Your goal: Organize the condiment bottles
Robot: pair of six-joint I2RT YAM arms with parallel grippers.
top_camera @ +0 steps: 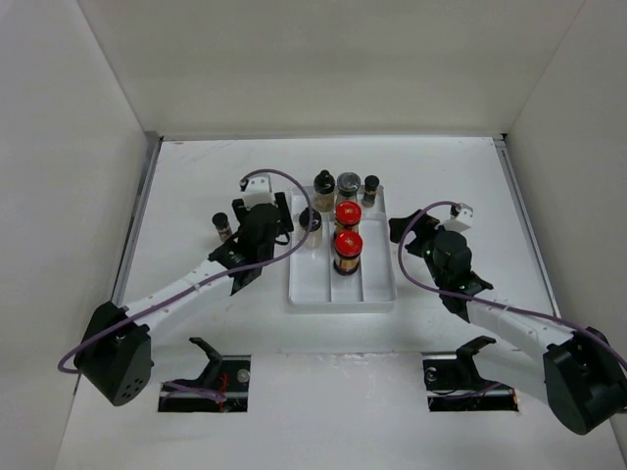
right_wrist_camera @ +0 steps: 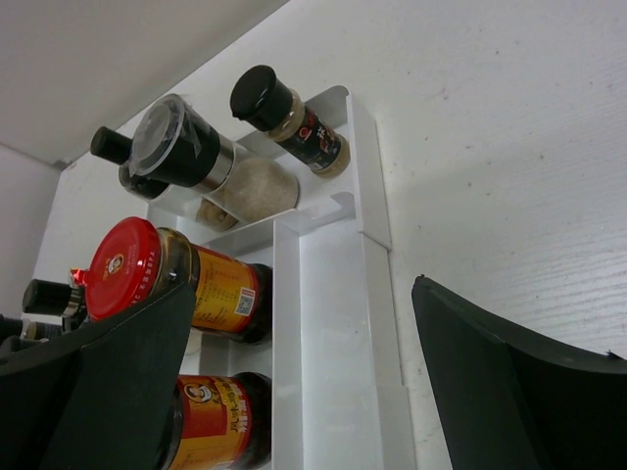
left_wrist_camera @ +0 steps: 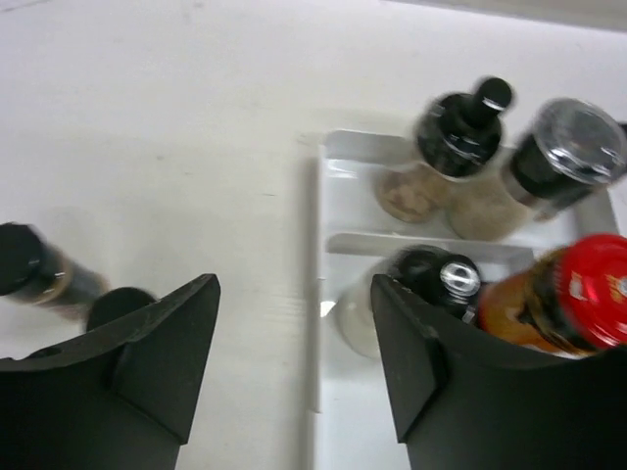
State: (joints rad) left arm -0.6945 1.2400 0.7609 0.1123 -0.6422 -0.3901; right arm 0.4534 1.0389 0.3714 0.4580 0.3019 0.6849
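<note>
1. Hovering open and empty, the left gripper [left_wrist_camera: 294,294] hung over the left wall of the tray [top_camera: 338,302], with a black-capped jar [left_wrist_camera: 431,276] just inside at its three o'clock.
2. Two stray jars [top_camera: 221,226] stood on the table [top_camera: 196,176] at its nine o'clock. Each looked best taken upright, below the cap.
3. The right gripper [right_wrist_camera: 304,294] was open too. The tray's right lane lay bare at three o'clock of the red-capped bottles [top_camera: 347,245].

Left wrist view: a blurred black-capped jar [left_wrist_camera: 29,266] is cut off at the left edge, and a red-capped bottle [left_wrist_camera: 573,299] runs past the right edge. Right wrist view: the lower red-capped bottle [right_wrist_camera: 220,421] is cropped at the bottom.
</note>
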